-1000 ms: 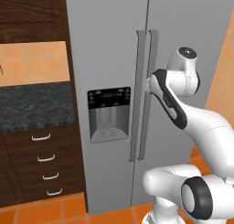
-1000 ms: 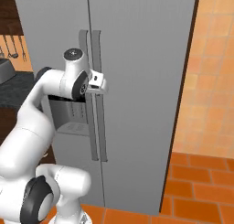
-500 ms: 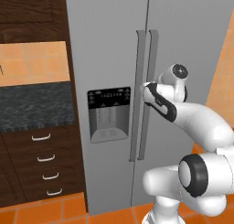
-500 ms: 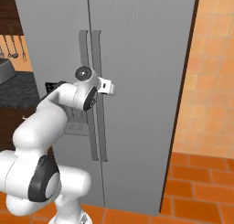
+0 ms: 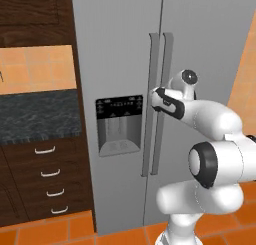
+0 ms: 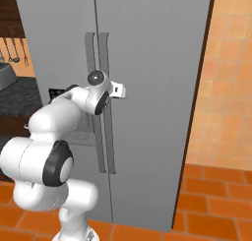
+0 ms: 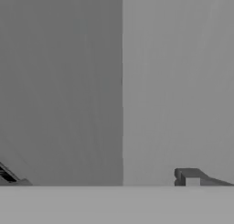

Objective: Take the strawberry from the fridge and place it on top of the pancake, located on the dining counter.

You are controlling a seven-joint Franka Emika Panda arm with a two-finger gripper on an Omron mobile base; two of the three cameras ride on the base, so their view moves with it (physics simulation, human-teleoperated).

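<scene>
The tall light-grey fridge (image 5: 120,49) stands with both doors shut, so the strawberry is hidden. Two long vertical handles (image 5: 159,64) run down its middle seam. My gripper (image 5: 155,96) is pressed up against those handles at about the height of the dispenser's top; from the other side the hand (image 6: 106,95) sits over the handles (image 6: 97,53). In the hand view the fingertips (image 7: 192,179) stand far apart, open, with flat grey door surface (image 7: 173,81) close ahead and nothing clamped between them. The pancake and the dining counter are out of view.
A black-panelled water dispenser (image 5: 119,124) is set in the left door. Left of the fridge are dark wood drawers (image 5: 50,179) under a black stone top (image 5: 35,114). An orange tiled wall (image 6: 226,87) flanks the right side, above an orange floor (image 6: 211,200).
The arm has stretched forward and down, bringing the hand slightly lower along the two handles. The fridge doors have not moved.
</scene>
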